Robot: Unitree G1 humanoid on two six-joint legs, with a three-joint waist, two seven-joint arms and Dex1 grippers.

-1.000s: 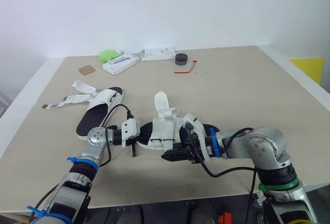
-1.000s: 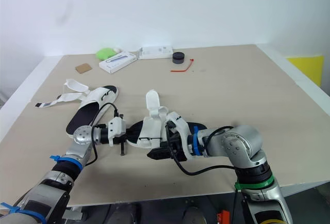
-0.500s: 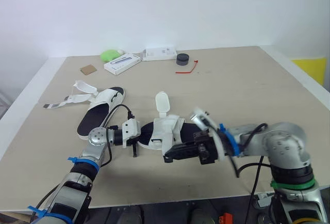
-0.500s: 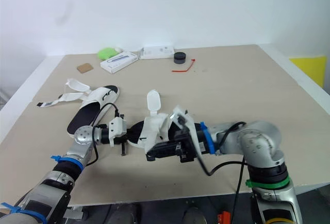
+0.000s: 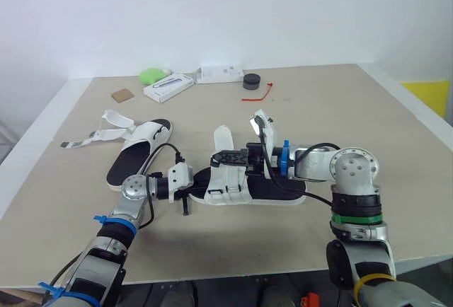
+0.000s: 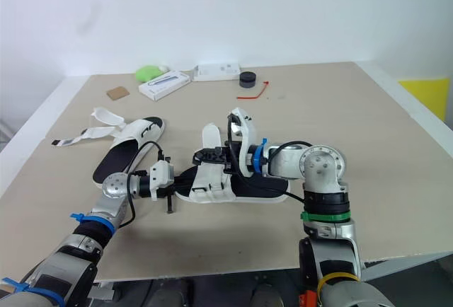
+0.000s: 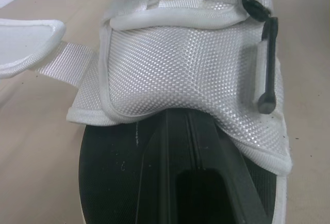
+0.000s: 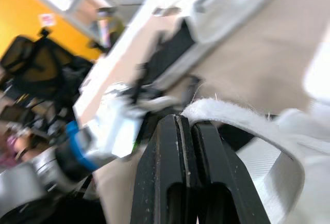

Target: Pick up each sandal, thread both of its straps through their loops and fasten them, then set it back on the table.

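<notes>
A white-strapped sandal with a black footbed (image 5: 277,185) lies on the table (image 5: 340,116) in front of me. My left gripper (image 5: 191,184) is shut on its left end, one finger (image 7: 198,182) lying on the footbed below the woven front panel (image 7: 180,74). My right gripper (image 5: 222,158) hovers over the sandal's straps, shut on a white strap (image 8: 234,114). Another strap tab (image 5: 222,137) stands upright behind it. The second sandal (image 5: 139,148) lies to the left with its straps (image 5: 99,134) spread loose.
Along the table's far edge lie a green object (image 5: 148,76), two white boxes (image 5: 168,86) (image 5: 218,73), a black puck (image 5: 250,80), a red tie (image 5: 256,95) and a brown card (image 5: 120,95). A yellow object (image 5: 433,93) sits past the right edge.
My right gripper has swung from the sandal's front side up over its top, drawing a strap with it; the forearm now lies along the sandal's right. The left gripper has kept its hold.
</notes>
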